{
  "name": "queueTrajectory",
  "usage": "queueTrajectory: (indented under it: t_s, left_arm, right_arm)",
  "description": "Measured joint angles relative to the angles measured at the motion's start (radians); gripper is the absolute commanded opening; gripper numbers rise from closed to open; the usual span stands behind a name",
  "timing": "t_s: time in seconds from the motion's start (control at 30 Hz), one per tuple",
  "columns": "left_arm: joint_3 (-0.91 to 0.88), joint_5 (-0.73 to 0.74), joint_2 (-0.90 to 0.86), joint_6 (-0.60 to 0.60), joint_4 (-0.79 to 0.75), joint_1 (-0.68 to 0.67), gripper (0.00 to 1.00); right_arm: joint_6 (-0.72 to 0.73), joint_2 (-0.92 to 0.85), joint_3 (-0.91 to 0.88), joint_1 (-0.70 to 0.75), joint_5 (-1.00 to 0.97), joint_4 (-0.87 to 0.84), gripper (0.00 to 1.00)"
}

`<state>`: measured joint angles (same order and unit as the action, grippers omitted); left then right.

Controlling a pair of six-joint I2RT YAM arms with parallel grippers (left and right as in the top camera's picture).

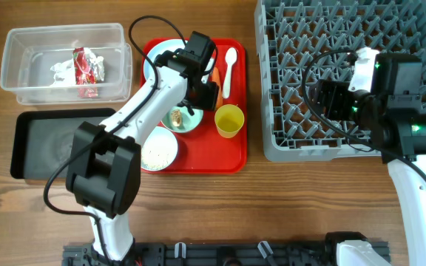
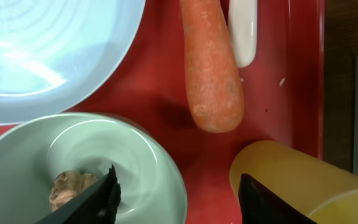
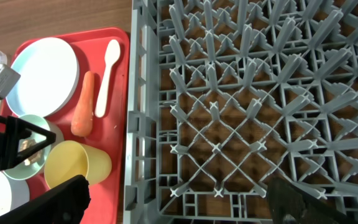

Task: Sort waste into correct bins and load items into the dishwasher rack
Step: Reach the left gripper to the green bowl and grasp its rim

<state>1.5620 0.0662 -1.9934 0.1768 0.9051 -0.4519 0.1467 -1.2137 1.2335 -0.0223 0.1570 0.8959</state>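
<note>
Left wrist view: the left gripper (image 2: 178, 190) is partly open and closing between bowl (image 2: 138, 158) and cup (image 2: 291, 177); the carrot (image 2: 211, 68) is lying just ahead on the red tray (image 2: 160, 81), wanting jaws centred across it.

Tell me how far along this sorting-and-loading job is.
Done: the red wrapper and tissue lie in the clear tub. In hand: nothing yet; the open left gripper hovers by the carrot. Left: carrot, rice, plate, both bowls, cup and spoon sit on the red tray; the rack looks empty.
</note>
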Motion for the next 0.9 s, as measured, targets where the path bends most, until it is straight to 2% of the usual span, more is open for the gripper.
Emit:
queueTrajectory:
  t_s: [0.27, 0.43, 0.7, 0.83, 0.9]
  left_arm:
    - [-0.002, -0.001, -0.067, 0.002, -0.005, -0.002, 0.39]
    - [-0.002, -0.019, -0.069, 0.021, -0.005, -0.011, 0.21]
    - [-0.003, -0.107, -0.069, 0.135, -0.01, -0.015, 0.13]
    - [-0.036, -0.122, -0.069, 0.177, -0.05, -0.018, 0.04]
    - [-0.044, -0.133, -0.067, 0.192, -0.053, -0.022, 0.04]
  right_arm:
    - [0.007, 0.0, 0.0, 0.0, 0.0, -0.002, 0.94]
    - [0.007, 0.0, 0.0, 0.0, 0.0, -0.002, 0.94]
    - [0.007, 0.0, 0.0, 0.0, 0.0, -0.002, 0.94]
    - [0.007, 0.0, 0.0, 0.0, 0.0, -0.002, 0.94]
    - [0.007, 0.0, 0.0, 0.0, 0.0, -0.002, 0.94]
